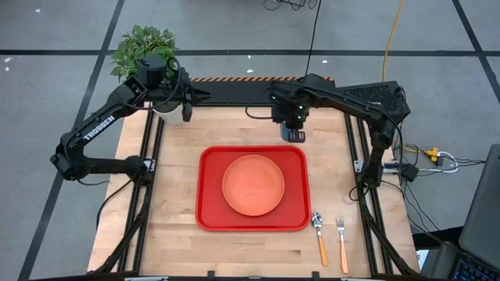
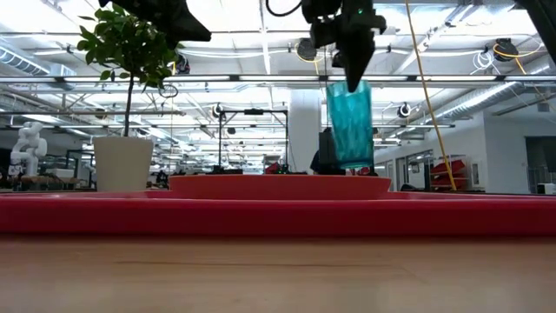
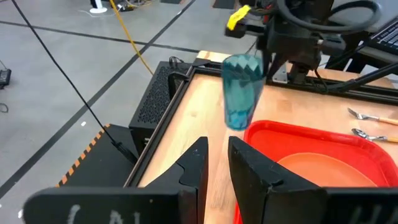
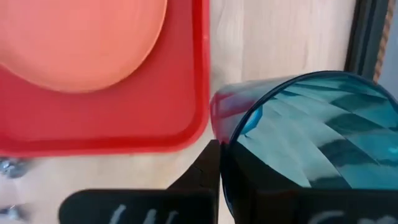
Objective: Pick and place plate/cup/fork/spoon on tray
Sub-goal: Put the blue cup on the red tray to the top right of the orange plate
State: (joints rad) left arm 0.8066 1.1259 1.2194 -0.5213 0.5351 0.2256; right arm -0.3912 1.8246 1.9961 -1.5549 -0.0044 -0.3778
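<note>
The red tray (image 1: 211,215) lies mid-table with the orange plate (image 1: 253,185) flat on it. The spoon (image 1: 319,236) and fork (image 1: 341,243) lie on the table right of the tray, near the front edge. My right gripper (image 1: 293,125) is shut on the teal cup (image 2: 350,122) just beyond the tray's far right corner; the cup also shows in the left wrist view (image 3: 241,93). My left gripper (image 3: 217,162) waits at the far left by the plant pot, empty, with a narrow gap between its fingers. My right gripper holds the cup by its rim (image 4: 227,121), one finger inside the mouth and one outside against the wall. The fingers (image 2: 354,74) come from above, pointing down. The cup hangs upright below them, lifted clear of the table and tray.
A green plant in a white pot (image 2: 122,163) stands at the table's far left corner, next to my left gripper. Black frame rails (image 1: 355,168) run along the table's sides and far edge. Bare wood lies in front of the tray and to its left.
</note>
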